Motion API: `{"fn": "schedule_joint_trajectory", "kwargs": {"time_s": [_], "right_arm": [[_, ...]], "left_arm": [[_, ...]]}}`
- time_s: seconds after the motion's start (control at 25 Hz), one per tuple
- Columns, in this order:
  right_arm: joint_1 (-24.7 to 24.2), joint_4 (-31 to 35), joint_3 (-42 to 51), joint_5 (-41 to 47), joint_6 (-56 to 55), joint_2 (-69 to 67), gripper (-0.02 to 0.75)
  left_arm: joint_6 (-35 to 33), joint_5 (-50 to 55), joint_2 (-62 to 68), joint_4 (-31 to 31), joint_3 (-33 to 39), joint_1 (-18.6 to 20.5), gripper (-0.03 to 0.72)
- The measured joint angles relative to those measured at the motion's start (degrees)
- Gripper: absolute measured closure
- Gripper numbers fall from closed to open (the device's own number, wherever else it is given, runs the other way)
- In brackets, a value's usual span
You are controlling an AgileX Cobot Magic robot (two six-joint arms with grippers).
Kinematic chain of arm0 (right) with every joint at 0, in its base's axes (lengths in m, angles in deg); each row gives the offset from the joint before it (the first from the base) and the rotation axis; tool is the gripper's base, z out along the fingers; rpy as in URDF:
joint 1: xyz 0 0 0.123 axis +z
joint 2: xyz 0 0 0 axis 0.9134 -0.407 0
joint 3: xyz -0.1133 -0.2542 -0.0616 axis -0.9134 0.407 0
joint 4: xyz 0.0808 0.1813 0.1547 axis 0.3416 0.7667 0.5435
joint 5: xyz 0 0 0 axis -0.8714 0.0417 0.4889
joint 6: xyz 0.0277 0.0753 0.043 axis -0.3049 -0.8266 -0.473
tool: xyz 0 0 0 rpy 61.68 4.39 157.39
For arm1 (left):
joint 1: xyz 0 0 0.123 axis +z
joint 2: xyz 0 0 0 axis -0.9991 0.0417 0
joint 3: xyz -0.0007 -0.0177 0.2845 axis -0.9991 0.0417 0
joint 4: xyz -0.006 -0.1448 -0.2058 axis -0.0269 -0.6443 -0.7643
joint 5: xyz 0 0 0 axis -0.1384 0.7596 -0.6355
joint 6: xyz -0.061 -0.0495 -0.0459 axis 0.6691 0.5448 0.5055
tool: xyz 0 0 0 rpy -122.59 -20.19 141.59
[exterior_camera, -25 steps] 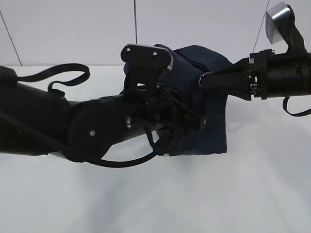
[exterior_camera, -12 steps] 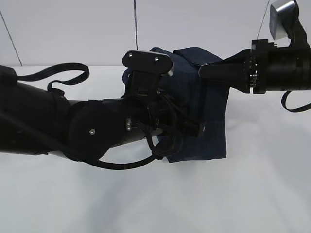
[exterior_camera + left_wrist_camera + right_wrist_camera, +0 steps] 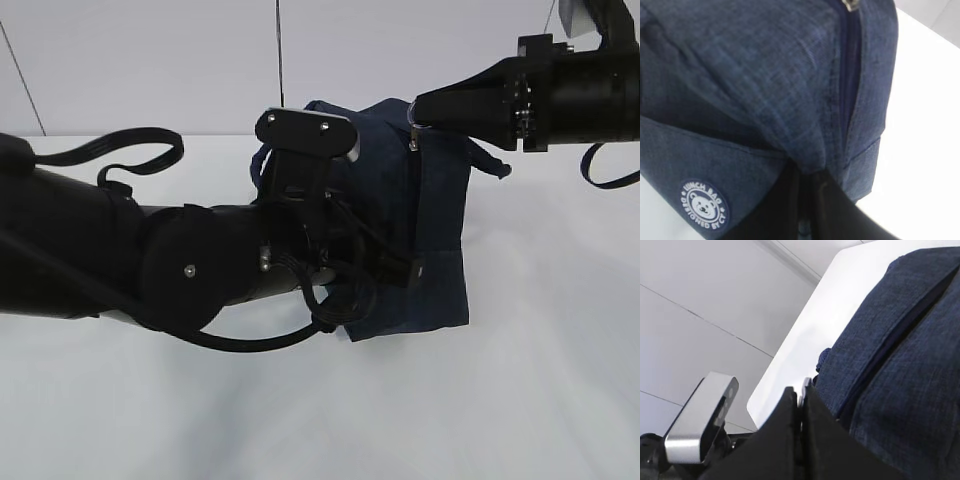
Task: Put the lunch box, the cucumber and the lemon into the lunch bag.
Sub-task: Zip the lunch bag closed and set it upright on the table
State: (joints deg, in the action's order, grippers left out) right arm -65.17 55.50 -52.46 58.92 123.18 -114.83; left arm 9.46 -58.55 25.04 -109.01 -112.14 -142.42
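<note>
the white table (image 3: 520,400) fills the lower part of the exterior view, with a pale wall behind it. the left arm (image 3: 150,270) is the biggest thing on it, a thick black limb reaching in from the left edge across the front of the lunch bag (image 3: 430,240). the right arm (image 3: 570,95) enters from the upper right, level with the bag's top.

the lunch bag is dark navy fabric and sits near the middle of the table, behind and partly hidden by the left arm. its top edge is raised on the right side where the right gripper (image 3: 418,110) meets it, and the body hangs down from there to the table. in the left wrist view the zipper line (image 3: 850,75) runs roughly top to bottom of the frame, with a metal pull (image 3: 852,5) at the upper end. a round white logo (image 3: 703,205) low on the bag's side shows a bear face ringed by the words "lunch bag" and "designed by ct".

the right gripper's fingers (image 3: 790,440) are pressed together, with a small metal piece (image 3: 805,385) at their tip beside the bag's edge. the left gripper (image 3: 812,210) is closed low against the bag's fabric; whether it pinches any cloth cannot be told.
</note>
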Motion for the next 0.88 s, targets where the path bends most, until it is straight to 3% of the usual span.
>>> {"fn": "schedule_joint_trajectory", "kwargs": {"time_s": [0.88], "right_arm": [[0.1, -3.7, -5.7, 0.6, -1.0, -3.1, 0.731]], "left_arm": [[0.0, 1.2, 0.0, 1.8, 2.7, 0.0, 0.69]]}}
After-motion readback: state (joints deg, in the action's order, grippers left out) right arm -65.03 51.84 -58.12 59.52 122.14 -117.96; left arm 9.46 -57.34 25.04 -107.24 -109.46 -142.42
